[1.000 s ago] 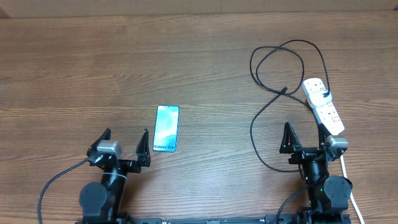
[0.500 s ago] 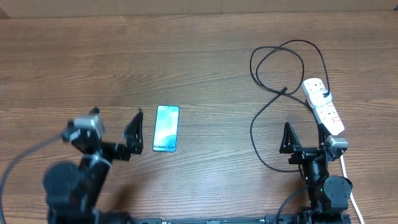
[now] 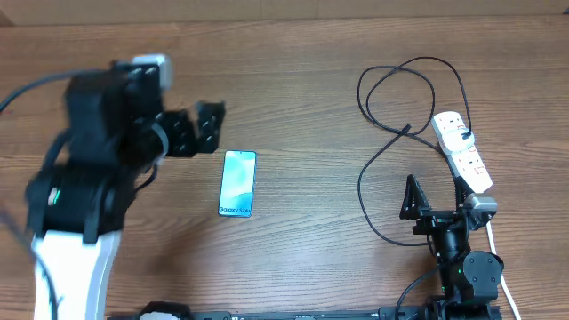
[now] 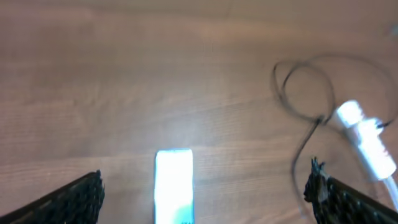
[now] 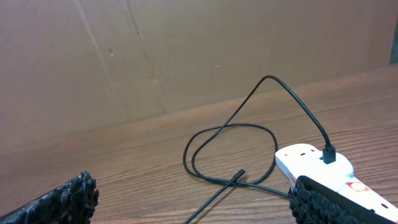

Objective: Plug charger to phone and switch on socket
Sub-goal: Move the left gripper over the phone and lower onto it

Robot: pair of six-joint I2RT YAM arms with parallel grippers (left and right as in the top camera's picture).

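The phone (image 3: 237, 183) lies flat on the wooden table, light blue screen up; in the left wrist view the phone (image 4: 173, 186) shows low between the fingers. My left gripper (image 3: 197, 127) hangs raised and blurred above the table, up-left of the phone, open and empty (image 4: 205, 180). The charger (image 3: 397, 89) lies in black loops at the right, its loose connector tip (image 5: 241, 174) on the table and its far end plugged into the socket (image 3: 463, 152). My right gripper (image 3: 436, 197) stands open near the front edge, beside the socket (image 5: 314, 165), holding nothing.
A brown cardboard wall (image 5: 186, 56) stands behind the table. The socket's white cord (image 3: 494, 238) runs past the right arm's base toward the front edge. The charger's long strand (image 3: 363, 191) curves down left of the right gripper.
My left arm has risen from the front edge and swung away from it, its gripper now high near the phone's far end. The right arm, phone and charger have not moved.
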